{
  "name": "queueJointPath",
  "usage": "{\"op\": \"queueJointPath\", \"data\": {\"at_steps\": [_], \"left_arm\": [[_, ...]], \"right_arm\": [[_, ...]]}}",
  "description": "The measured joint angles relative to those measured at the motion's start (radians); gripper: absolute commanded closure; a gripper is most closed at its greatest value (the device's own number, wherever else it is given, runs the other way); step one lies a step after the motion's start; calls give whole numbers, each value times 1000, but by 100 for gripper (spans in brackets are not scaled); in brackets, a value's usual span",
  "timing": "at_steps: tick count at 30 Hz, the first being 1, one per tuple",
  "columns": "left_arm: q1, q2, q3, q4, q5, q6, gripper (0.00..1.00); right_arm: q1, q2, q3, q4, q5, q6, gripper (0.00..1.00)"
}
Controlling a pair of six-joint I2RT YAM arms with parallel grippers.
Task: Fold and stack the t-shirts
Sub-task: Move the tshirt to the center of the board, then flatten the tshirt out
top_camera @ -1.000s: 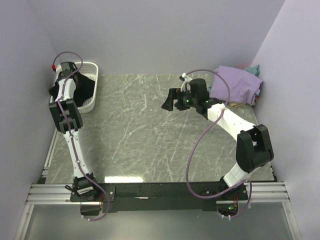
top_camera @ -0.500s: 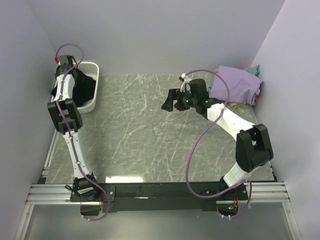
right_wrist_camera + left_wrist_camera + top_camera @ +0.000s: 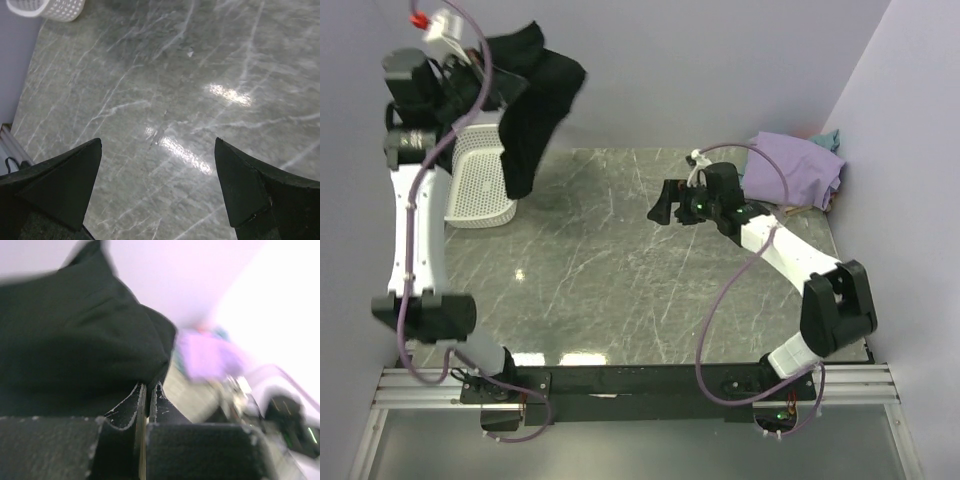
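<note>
**Left wrist view.** I see the left gripper with its fingers closed to a thin slit, pinching a fold of the black t-shirt. The cloth bunches above and left of the fingertips and fills about a third of the frame. Beyond it lies a blurred lavender t-shirt.

**Top external view.** The left arm is raised high at the far-left corner. The black t-shirt hangs from it in the air, long axis roughly vertical. Its lower end falls in front of the right side of the white basket. I cannot tell what the basket holds. The lavender t-shirt lies crumpled at the far-right corner of the marble table, with a bit of teal t-shirt behind it. The right gripper sits over mid-table, pointing left, near the lavender heap.

**Right wrist view.** The right gripper's fingers are spread wide, holding nothing, over bare table. A basket corner shows at top left.
</note>
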Motion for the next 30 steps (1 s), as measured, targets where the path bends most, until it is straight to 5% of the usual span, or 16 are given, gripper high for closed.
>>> {"op": "queueJointPath", "data": {"at_steps": [5, 8, 10, 12, 18, 25, 30], "left_arm": [[-189, -252, -452, 122, 107, -11, 99], [-288, -315, -766, 217, 132, -47, 41], [-355, -312, -911, 236, 112, -56, 33], [-447, -306, -1055, 243, 76, -75, 5], [-641, -346, -1238, 225, -100, -97, 0], [-640, -533, -1226, 169, -550, -151, 1], [-632, -440, -1141, 129, -760, -156, 1]], "right_arm": [[0, -190, -69, -18, 143, 13, 0], [0, -330, -82, -36, 241, 14, 0], [0, -402, -82, -48, 301, 14, 0], [0, -468, -82, -77, 356, 11, 0], [0, -573, -84, -166, 384, 14, 0], [0, -538, -194, -166, 277, 82, 0], [1, -351, -240, -133, 177, 127, 0]]}}
